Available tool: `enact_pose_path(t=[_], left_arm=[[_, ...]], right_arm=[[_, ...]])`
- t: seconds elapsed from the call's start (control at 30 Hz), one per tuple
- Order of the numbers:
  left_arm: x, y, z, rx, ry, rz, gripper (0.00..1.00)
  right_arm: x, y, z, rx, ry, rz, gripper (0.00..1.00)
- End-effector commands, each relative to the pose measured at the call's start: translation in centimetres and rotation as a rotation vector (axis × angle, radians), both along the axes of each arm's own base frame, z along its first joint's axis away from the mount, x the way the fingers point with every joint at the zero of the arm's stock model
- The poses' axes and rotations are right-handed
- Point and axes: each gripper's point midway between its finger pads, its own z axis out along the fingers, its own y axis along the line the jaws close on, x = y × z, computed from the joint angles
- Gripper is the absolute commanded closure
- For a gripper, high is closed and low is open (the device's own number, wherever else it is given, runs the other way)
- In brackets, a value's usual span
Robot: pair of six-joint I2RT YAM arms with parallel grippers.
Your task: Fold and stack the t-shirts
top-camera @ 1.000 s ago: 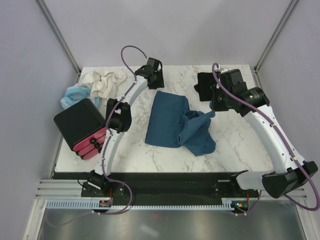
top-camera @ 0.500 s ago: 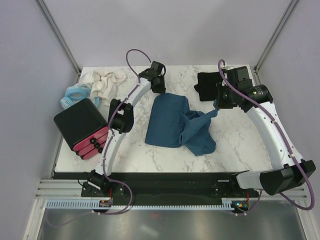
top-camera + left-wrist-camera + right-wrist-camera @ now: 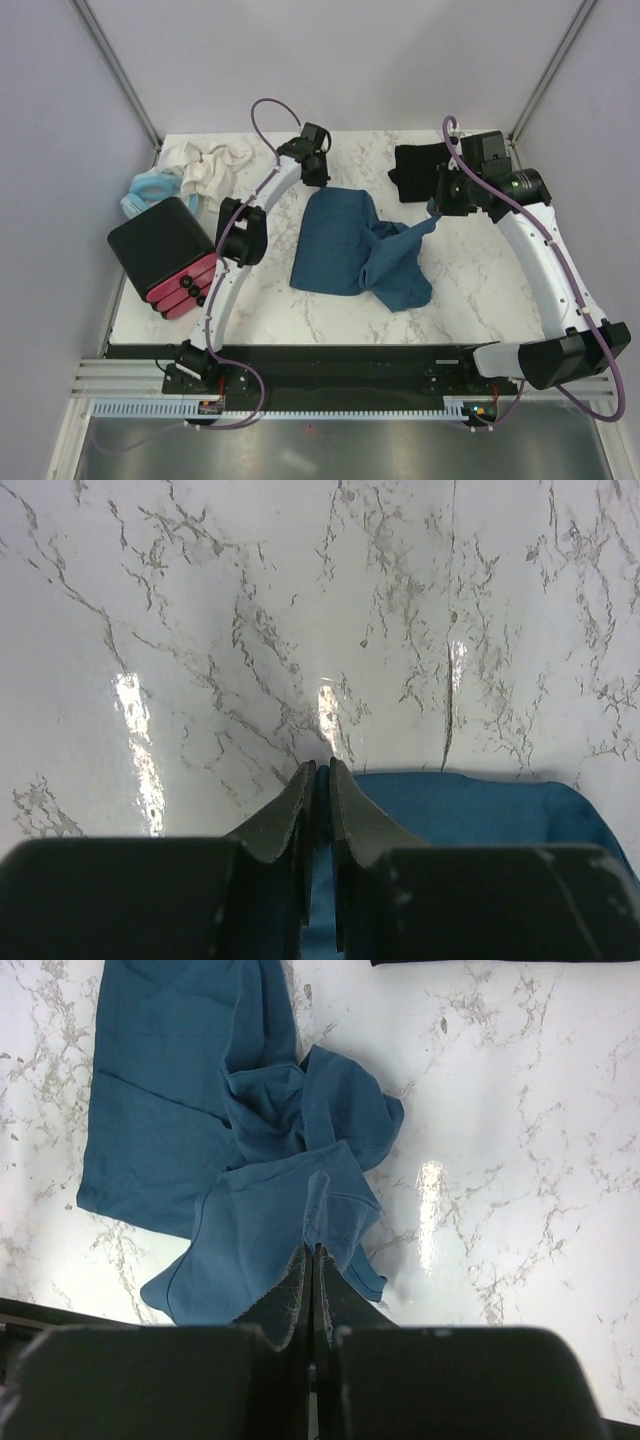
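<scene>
The teal-blue t-shirt (image 3: pixel 335 240) is spread at the middle of the marble table (image 3: pixel 470 290). Its flat half has its long axis running roughly from 12 to 6 o'clock. Its other half is bunched and trails toward 4 o'clock.

The left gripper (image 3: pixel 320 180) is set low at the shirt's 11 o'clock corner. In the left wrist view its jaws are drawn to a thin slit with blue cloth showing in the gap, so the corner is judged to be pinched. From those tips the rest of the hem runs off toward 3 o'clock.

The right gripper (image 3: pixel 436 208) is closed on a fold at the shirt's 2 o'clock corner. That corner is held raised off the table, and in the right wrist view the cloth is seen to fall away from the tips toward 11 o'clock.

The two grips therefore lie on a line from 9 to 3 o'clock across the far hem, and the body of the shirt lies toward 6 o'clock from both. The coming move is judged to turn on this: the hem can be pulled taut between the arms before the bunched side is laid flat.

The black t-shirt (image 3: pixel 412 168) is left at the table's 1 o'clock corner, just beside the right gripper and untouched by either arm.
</scene>
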Motion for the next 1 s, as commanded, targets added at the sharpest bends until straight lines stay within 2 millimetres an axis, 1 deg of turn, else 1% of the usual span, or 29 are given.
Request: enact_pose_path(t=[0.0, 0.03, 0.07, 0.13, 0.17, 0.2, 0.27, 0.3, 0.33, 0.37, 0.4, 0.43, 0.47, 0.5, 0.53, 0.57, 0.6, 0.63, 0.7, 0.73, 0.8, 0.83, 0.87, 0.9, 0.93, 0.97], left_arm=[[-1.1, 1.7, 0.2, 0.061, 0.039, 0.026, 0.85], [-1.0, 1.8, 0.4, 0.069, 0.03, 0.032, 0.87], [-0.8, 1.9, 1.4, 0.07, 0.01, 0.036, 0.88], [-0.5, 2.6, 2.5, 0.087, -0.02, 0.055, 0.94], [-0.3, 2.9, 3.3, 0.091, -0.036, 0.063, 0.96], [-0.5, 3.3, 5.0, 0.088, -0.061, 0.07, 0.98], [-0.5, 4.6, 6.5, 0.091, -0.083, 0.103, 0.98], [-0.9, 5.4, 8.4, 0.076, -0.103, 0.123, 0.98], [-1.2, 6.0, 9.1, 0.072, -0.107, 0.134, 0.98], [-1.4, 7.0, 10.1, 0.065, -0.118, 0.153, 0.98], [-2.3, 7.7, 11.5, 0.057, -0.128, 0.157, 0.98], [-2.6, 8.2, 12.7, 0.049, -0.15, 0.162, 0.98], [-2.9, 9.0, 13.6, 0.055, -0.166, 0.166, 0.98], [-3.7, 9.7, 13.2, 0.07, -0.153, 0.168, 0.98], [-4.3, 10.4, 16.2, 0.055, -0.206, 0.179, 0.98], [-4.6, 11.2, 16.9, 0.052, -0.218, 0.189, 0.98], [-5.3, 11.9, 17.3, 0.051, -0.219, 0.198, 0.98], [-5.8, 12.9, 19.7, 0.03, -0.259, 0.215, 0.98], [-6.5, 13.8, 21.8, 0.023, -0.296, 0.226, 0.98], [-7.1, 14.6, 24.2, 0.013, -0.343, 0.237, 0.98], [-7.8, 15.5, 26.3, 0.02, -0.381, 0.233, 0.98], [-8.2, 16.2, 27.4, 0.021, -0.4, 0.246, 0.98], [-9.1, 17.0, 29.1, 0.019, -0.427, 0.255, 0.98], [-9.7, 17.6, 29.9, 0.019, -0.438, 0.267, 0.98], [-10.1, 18.7, 30.4, 0.027, -0.444, 0.291, 0.98], [-11.2, 19.5, 31.7, 0.028, -0.465, 0.304, 0.98]], right_arm=[[0.3, 0.1, 1.0, 0.021, -0.055, 0.002, 1.0], [0.3, -0.2, 0.6, 0.013, -0.053, -0.015, 1.0], [0.1, -0.4, -0.3, 0.009, -0.035, -0.026, 1.0], [0.0, -0.9, -0.9, 0.004, -0.029, -0.049, 1.0], [0.2, -1.4, -1.7, -0.011, -0.025, -0.079, 1.0], [0.2, -1.8, -1.8, -0.013, -0.03, -0.095, 1.0], [0.7, -3.5, -2.2, -0.067, -0.052, -0.168, 1.0], [1.0, -4.2, -2.1, -0.077, -0.057, -0.199, 1.0], [1.1, -4.6, -2.1, -0.088, -0.063, -0.214, 1.0], [1.6, -5.4, -1.8, -0.112, -0.082, -0.245, 1.0], [1.9, -5.9, -1.6, -0.127, -0.091, -0.263, 1.0], [2.1, -6.4, -1.4, -0.145, -0.103, -0.286, 1.0], [2.6, -6.9, -0.6, -0.16, -0.131, -0.306, 1.0], [2.8, -8.0, 0.0, -0.203, -0.154, -0.355, 1.0], [3.1, -8.5, 1.0, -0.219, -0.183, -0.376, 1.0], [3.4, -9.0, 1.8, -0.238, -0.206, -0.396, 1.0], [3.7, -10.0, 2.4, -0.278, -0.221, -0.434, 1.0], [4.1, -10.2, 4.2, -0.29, -0.26, -0.437, 1.0], [4.6, -10.6, 5.5, -0.302, -0.287, -0.455, 1.0], [4.9, -10.5, 7.1, -0.284, -0.325, -0.463, 1.0], [5.4, -10.3, 8.3, -0.27, -0.349, -0.463, 1.0], [5.5, -10.5, 10.0, -0.263, -0.387, -0.483, 1.0], [5.6, -10.5, 10.7, -0.259, -0.404, -0.488, 1.0], [5.6, -10.8, 11.3, -0.26, -0.416, -0.501, 1.0], [5.6, -11.1, 12.7, -0.258, -0.449, -0.521, 1.0], [5.4, -11.4, 13.4, -0.262, -0.465, -0.539, 1.0]])
